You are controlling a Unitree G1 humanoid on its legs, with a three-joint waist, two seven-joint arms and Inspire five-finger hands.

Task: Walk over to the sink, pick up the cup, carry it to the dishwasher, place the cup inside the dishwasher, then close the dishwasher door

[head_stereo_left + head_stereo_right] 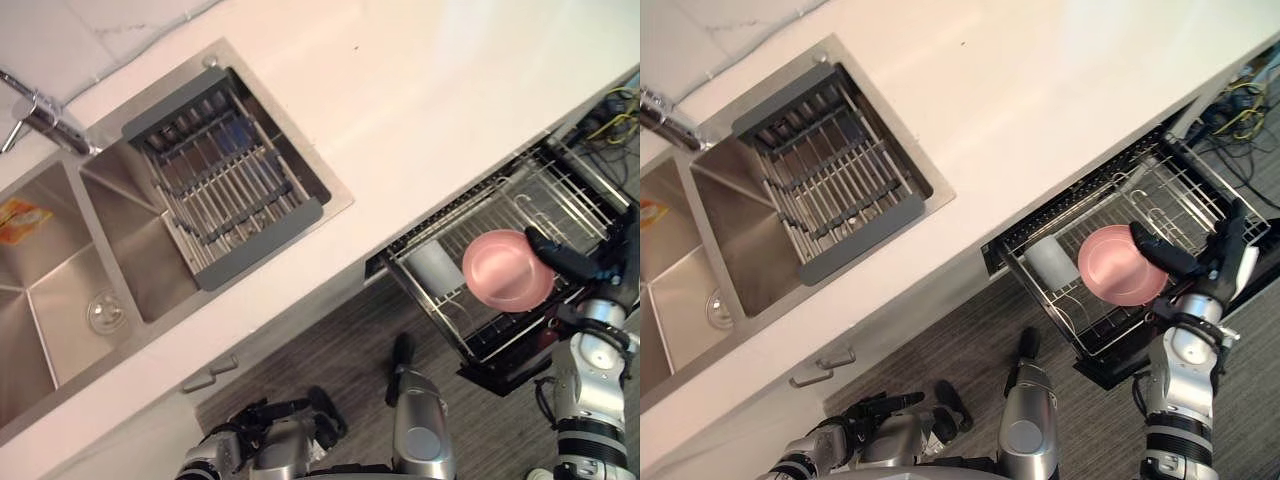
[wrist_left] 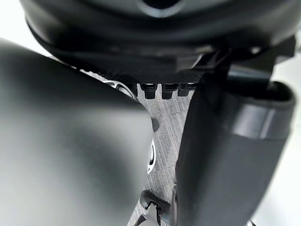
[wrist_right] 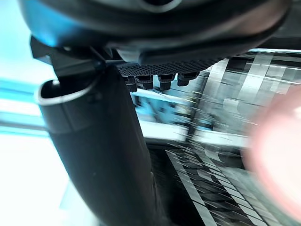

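My right hand is open beside the pink cup, right of centre, above the rack. It looks light, stiff and slick (plastic, I judge), so a rim hold could slip; a grip round the wall seems safer. I see it end-on, so its depth is hidden. My left hand hangs slack, lower left.

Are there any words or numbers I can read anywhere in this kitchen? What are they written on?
No text here can be read.
Orange thing lying in the sink: it seems to have print on it, but it is too small and blurred to read.
Pink cup: no words or numbers show.
Drying rack and dishwasher rack: no labels show.
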